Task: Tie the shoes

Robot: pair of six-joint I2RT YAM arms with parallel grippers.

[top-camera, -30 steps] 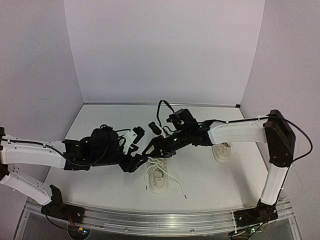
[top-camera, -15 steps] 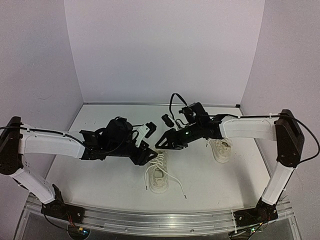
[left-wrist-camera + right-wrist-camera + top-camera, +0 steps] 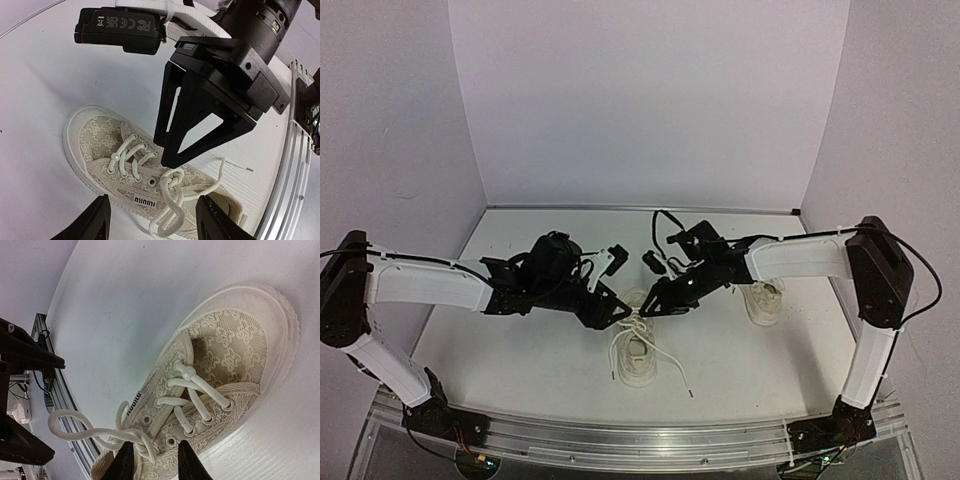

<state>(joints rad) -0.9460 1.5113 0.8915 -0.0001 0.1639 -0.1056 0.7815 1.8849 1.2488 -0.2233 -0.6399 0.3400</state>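
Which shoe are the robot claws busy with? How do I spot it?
On the white table, look front and middle. The shoe there lies under the tips of the left gripper and right gripper. The other shoe sits farther right by the right arm; this one's long laces trail loose across the table.

The left arm (image 3: 420, 288) and right arm (image 3: 800, 258) have glossy white links and black joints, with thin black cables (image 3: 660, 214) looping along them. The right end effector (image 3: 165, 152) is matte black, with triangular cut-out fingers, screws (image 3: 248, 65) and a camera box (image 3: 120, 30) bearing CE markings.
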